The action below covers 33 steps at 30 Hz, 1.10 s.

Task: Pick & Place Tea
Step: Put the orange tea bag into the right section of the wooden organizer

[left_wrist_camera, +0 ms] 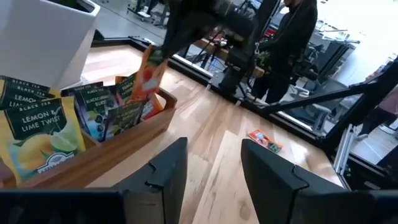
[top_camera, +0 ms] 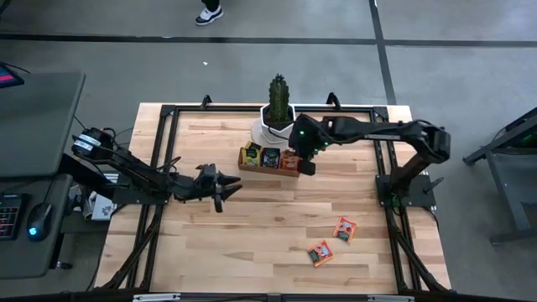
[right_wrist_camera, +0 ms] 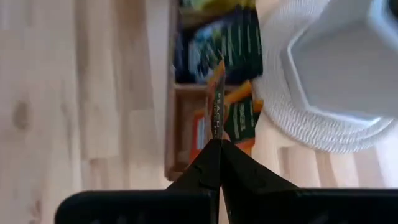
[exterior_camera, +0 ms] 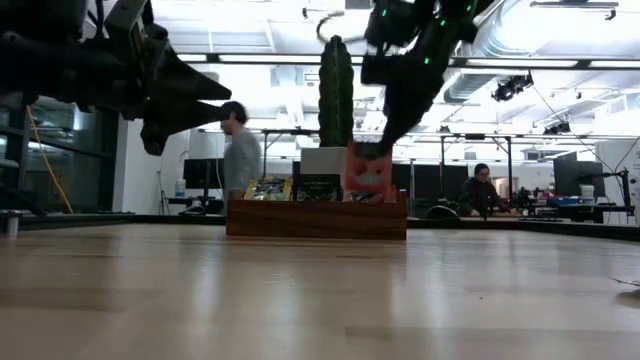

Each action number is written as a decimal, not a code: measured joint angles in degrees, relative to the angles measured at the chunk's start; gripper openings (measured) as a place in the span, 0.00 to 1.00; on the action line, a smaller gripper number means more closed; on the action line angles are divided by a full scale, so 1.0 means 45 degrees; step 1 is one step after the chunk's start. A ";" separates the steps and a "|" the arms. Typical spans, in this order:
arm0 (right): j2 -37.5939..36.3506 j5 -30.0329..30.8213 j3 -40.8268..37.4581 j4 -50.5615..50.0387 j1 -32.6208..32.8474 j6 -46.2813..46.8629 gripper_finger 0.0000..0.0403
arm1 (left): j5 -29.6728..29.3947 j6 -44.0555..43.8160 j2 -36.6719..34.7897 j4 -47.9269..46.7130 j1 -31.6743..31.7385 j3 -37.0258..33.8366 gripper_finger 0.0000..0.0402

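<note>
Right claw [right_wrist_camera: 219,144] pinches orange sachet [right_wrist_camera: 217,102]; tray [left_wrist_camera: 118,149] sachet [left_wrist_camera: 38,134] reads "LEMON LIME TWIST".

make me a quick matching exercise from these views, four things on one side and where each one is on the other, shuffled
Things:
1. right gripper
2. left gripper
3. two orange-red tea sachets
4. cactus pot

Places:
A. lying flat on the bare table, near the right arm's base
B. behind the wooden tray
C. open, hovering left of the tray
D. shut on an orange-red sachet over the tray's right compartment

Pairs: 1-D, 2-C, 3-A, 4-B
</note>
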 joint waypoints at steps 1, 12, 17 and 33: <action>0.0211 -0.0018 0.0000 -0.0028 -0.0065 0.0000 0.00 | 0.0016 0.0000 0.0000 0.0018 0.0000 -0.0009 0.37; 0.1246 -0.0157 0.0000 -0.0489 -0.0294 0.0481 0.00 | 0.0375 0.0000 0.0000 -0.0003 0.0000 -0.0013 0.37; 0.1257 -0.0163 0.0000 -0.0296 -0.0371 0.0665 0.00 | 0.0371 0.0000 0.0002 -0.0010 0.0000 -0.0013 0.37; 0.1257 -0.0788 -0.0306 -0.0009 -0.0779 0.0425 0.01 | 0.0242 0.0012 0.0005 -0.0015 0.0000 -0.0013 0.37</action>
